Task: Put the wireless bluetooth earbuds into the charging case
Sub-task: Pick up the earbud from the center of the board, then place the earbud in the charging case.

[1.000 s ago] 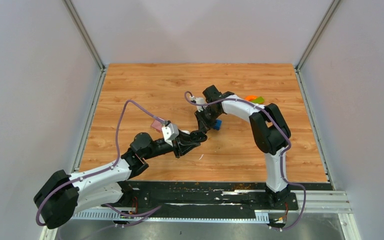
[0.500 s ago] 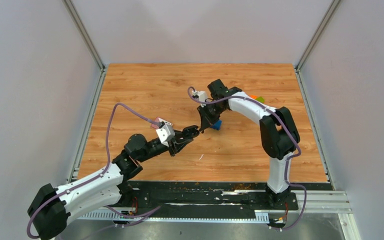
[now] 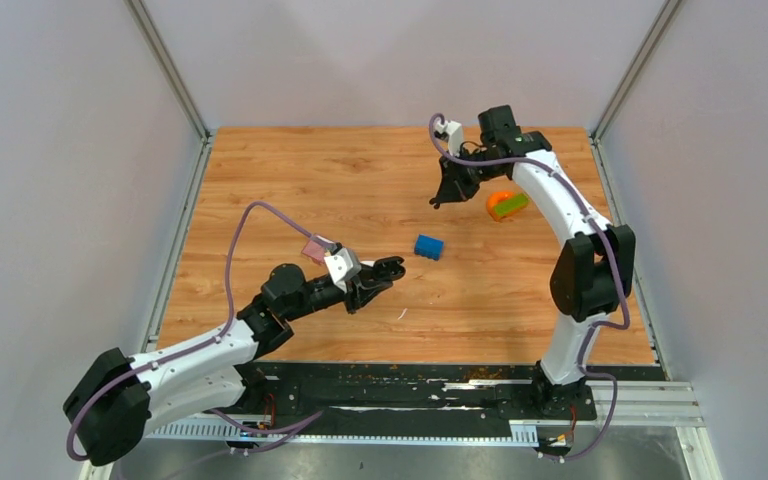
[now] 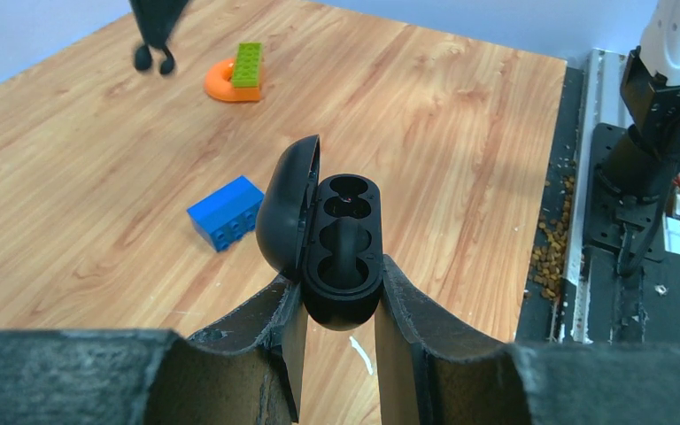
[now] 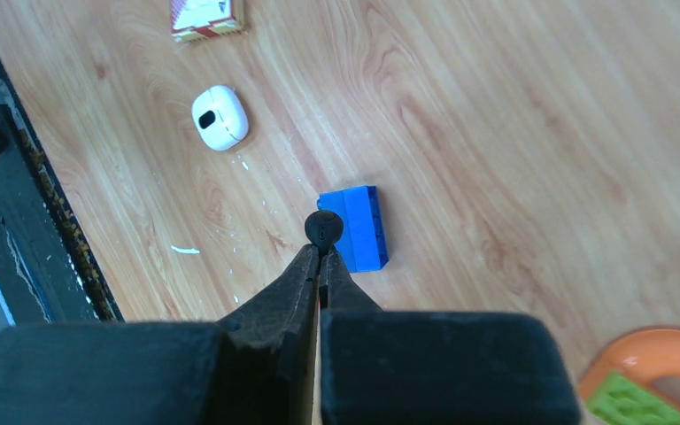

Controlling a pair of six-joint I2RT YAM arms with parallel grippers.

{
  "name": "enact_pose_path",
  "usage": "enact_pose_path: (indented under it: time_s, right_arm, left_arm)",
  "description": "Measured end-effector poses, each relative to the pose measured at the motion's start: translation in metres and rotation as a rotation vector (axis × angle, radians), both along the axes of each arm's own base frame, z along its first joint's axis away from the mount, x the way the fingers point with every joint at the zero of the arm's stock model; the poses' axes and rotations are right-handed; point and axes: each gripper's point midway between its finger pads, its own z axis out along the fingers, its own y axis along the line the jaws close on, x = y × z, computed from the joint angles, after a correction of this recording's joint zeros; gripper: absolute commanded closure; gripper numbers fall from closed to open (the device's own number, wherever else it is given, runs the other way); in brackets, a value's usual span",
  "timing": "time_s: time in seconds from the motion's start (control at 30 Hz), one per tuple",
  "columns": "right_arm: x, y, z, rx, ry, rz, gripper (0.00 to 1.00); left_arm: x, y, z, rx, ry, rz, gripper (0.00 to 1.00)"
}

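The black charging case stands upright with its lid swung open to the left. Both sockets look empty. My left gripper is shut on the case's lower body and holds it high over the table's middle. My right gripper hangs high over the back right of the table. It is shut on a tiny black earbud, pinched at the very fingertips. The right gripper also shows in the left wrist view at the top left.
A blue block lies just right of the case. An orange piece topped by a green brick lies at the back right. In the right wrist view a white rounded pod, a red-and-white box and a thin white sliver lie on the wood.
My right arm has risen from beside the blue block and swung to the back right, still shut on the earbud. The left arm has stayed roughly in place with the open case.
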Motion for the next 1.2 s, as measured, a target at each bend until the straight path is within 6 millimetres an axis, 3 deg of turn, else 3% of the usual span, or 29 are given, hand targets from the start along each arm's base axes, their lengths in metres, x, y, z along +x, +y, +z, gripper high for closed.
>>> enact_pose_path:
  time_s: [0.13,0.3,0.5,0.63,0.8,1.2]
  right_arm:
    - [-0.006,-0.002,0.047,0.043,-0.118,0.073,1.0]
    - [-0.045,0.003,0.108,0.13,-0.232,0.174,1.0]
    - [-0.089,0.008,0.146,0.156,-0.324,0.283,1.0]
    - [-0.129,0.026,0.148,0.123,-0.357,0.418,1.0]
    - [-0.191,0.047,0.134,0.059,-0.382,0.629,1.0]
    - [-0.225,0.04,0.101,-0.099,-0.382,0.795,1.0]
  left_arm:
    - [-0.003,-0.007,-0.009,0.005,0.032,-0.039,1.0]
    - [-0.007,-0.014,-0.021,0.012,0.086,-0.087,1.0]
    - [-0.012,-0.018,-0.015,-0.011,0.085,-0.119,1.0]
    - [-0.016,-0.019,-0.011,-0.027,0.079,-0.147,1.0]
    - [-0.022,-0.022,-0.005,-0.041,0.064,-0.189,1.0]
    - [-0.03,-0.022,0.008,-0.067,0.008,-0.235,1.0]
